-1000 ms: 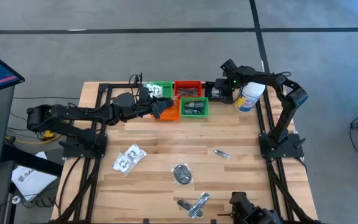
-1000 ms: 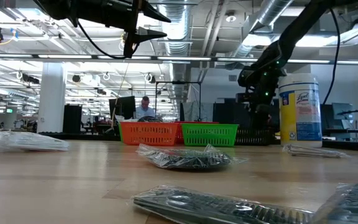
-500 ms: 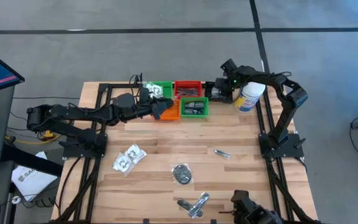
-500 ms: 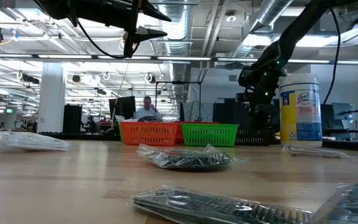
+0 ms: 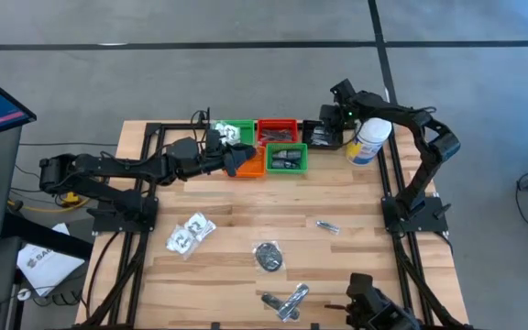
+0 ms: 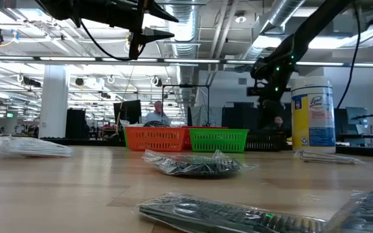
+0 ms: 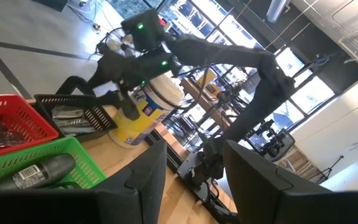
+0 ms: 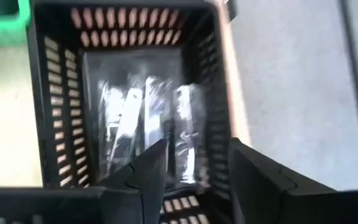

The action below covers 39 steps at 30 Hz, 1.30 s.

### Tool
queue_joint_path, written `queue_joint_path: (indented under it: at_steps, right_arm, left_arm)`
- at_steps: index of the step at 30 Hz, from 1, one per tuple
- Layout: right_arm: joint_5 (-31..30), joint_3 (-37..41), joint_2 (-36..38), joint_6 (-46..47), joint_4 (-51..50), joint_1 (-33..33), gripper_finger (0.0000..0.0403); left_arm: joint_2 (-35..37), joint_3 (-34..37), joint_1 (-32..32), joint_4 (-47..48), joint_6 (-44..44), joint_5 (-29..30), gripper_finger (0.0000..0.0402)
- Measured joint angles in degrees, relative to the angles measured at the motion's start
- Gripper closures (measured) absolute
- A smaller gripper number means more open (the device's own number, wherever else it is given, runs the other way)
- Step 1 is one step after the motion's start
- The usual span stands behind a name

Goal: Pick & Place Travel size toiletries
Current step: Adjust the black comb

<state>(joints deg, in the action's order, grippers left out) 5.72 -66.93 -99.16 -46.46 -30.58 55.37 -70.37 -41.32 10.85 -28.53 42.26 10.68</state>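
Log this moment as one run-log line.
right gripper: open above black tray, silvery packets lying inside | left gripper: open, empty, over orange tray | packets on table: remaining

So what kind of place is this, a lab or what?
Probably a robotics lab in a large open office: exposed ceiling ducts, a person at a distant desk, and a wooden table with sorting baskets.

A clear packet of dark pieces lies on the wooden table in front of the orange basket, with the green basket touching that basket's side.
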Motion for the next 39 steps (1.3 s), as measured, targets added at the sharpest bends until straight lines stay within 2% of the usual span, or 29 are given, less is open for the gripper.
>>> queue_joint_path:
  at_steps: [11,22,31,39]
  right_arm:
    - [-0.3,-3.4,8.6,4.7,-0.2,-1.1,0.0217]
    - [-0.2,-4.0,15.2,7.5,-0.4,-7.4,0.0218]
    - [-0.2,-4.0,17.5,11.3,-0.4,-15.9,0.0226]
    - [-0.2,-4.0,17.5,18.3,-0.2,-24.4,0.0231]
  left_arm:
    - [0.0,0.0,0.1,0.0,-0.3,0.0,0.0247]
    - [0.0,0.0,0.1,0.0,-0.2,-0.2,0.0247]
    - [0.0,0.0,0.6,0.4,0.2,-8.0,0.0247]
    - [0.0,0.0,0.5,4.7,3.3,-18.3,0.0247]
